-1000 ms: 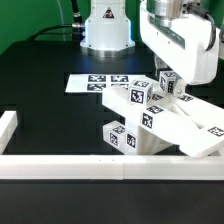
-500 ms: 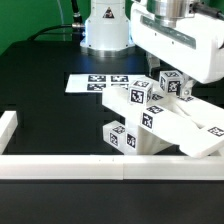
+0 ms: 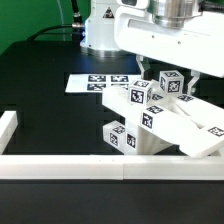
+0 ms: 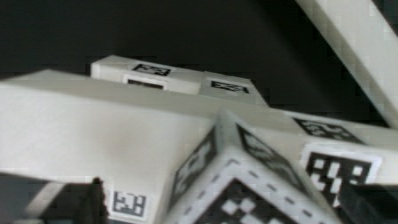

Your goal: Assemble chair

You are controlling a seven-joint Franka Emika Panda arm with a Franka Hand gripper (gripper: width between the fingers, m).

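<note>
The chair [image 3: 150,118] sits on the black tabletop [image 3: 40,75], a cluster of white blocky parts joined into one tilted piece. It lies just behind the long white rail [image 3: 60,165] that runs along the near edge, toward the exterior view's right. A flat panel slopes down to the exterior view's right, its low end close to the rail. Small cube-like ends with black-and-white tags stick up at the top of the cluster, and a tagged block forms its base near the rail.

The arm [image 3: 165,40] hangs over the chair's upper part, its white body covering the space just above the tagged cubes. The jaws themselves hang below the arm's housing in the exterior view; they stand spread wide and grip nothing that can be seen.

The marker board [image 3: 88,82] lies flat on the tabletop behind the chair, toward the exterior view's left, partly covered by the chair's parts.

The wrist view shows the chair [image 4: 160,120] very close: broad white faces meeting at an edge, with tags on several of them. The picture is blurred there.
</note>
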